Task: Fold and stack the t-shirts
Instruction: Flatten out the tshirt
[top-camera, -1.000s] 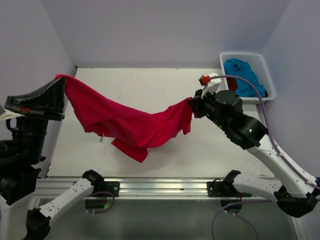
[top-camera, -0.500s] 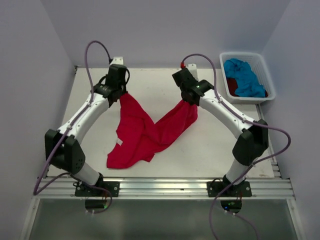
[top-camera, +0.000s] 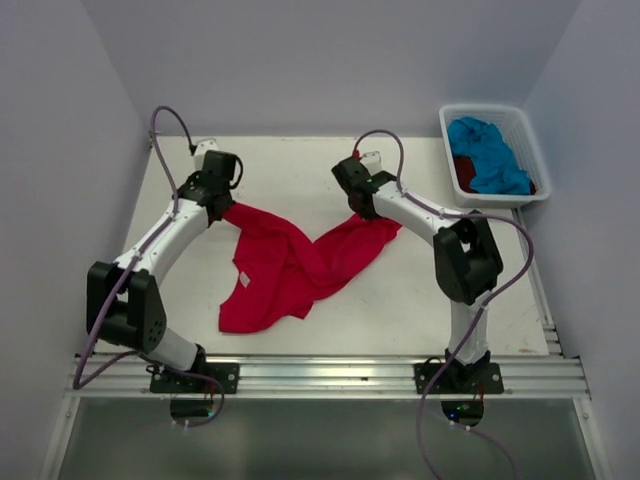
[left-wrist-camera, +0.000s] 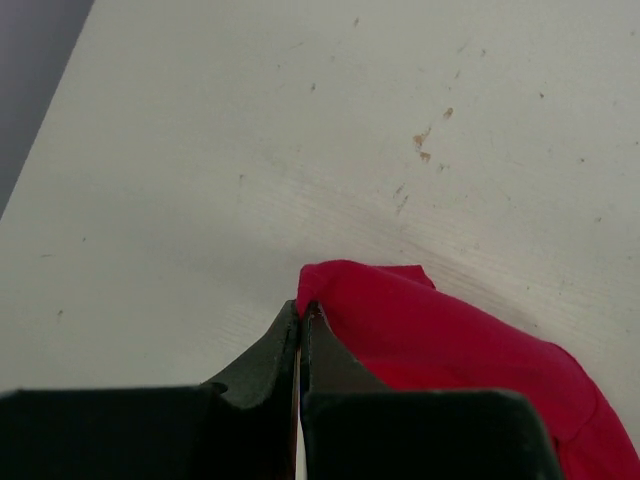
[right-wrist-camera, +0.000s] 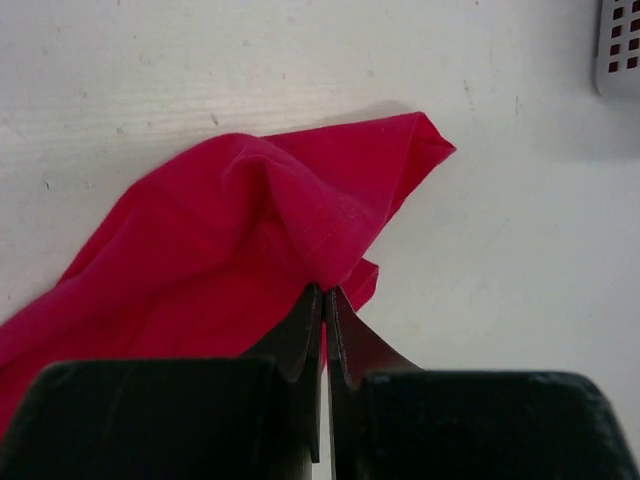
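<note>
The bright red-pink t-shirt (top-camera: 285, 270) is lying crumpled on the pale tabletop (top-camera: 300, 160) in the middle of the overhead frame. Its soft matte cloth is sagging into a rough V shape. Two upper corners are being held apart, while the bulk is pooling in loose folds toward the lower left of centre.

The left pincer (top-camera: 221, 206) is gripping the corner at the left of the frame. In the left wrist view its black tapered fingers are pressing together with only a hairline seam between them. A small rounded fold of cloth is bunching just right of the tips, low over the tabletop.

The right pincer (top-camera: 363, 214) is clamping the other corner, right of centre. The right wrist view is showing its dark fingers closed on a gathered ridge of fabric, with a stitched hem line running down into the grip. A pointed flap is sticking out toward the upper right.

The tabletop is showing a whitish, faintly grained surface dotted with small brown specks and scuffs.

At the upper right of the overhead frame, a white plastic basket (top-camera: 530, 145) with perforated walls is sitting at the tabletop's edge. It is holding the turquoise blue t-shirt (top-camera: 485, 140) in a rumpled heap, with the dark red t-shirt (top-camera: 462, 172) peeking out at the heap's lower left.
</note>
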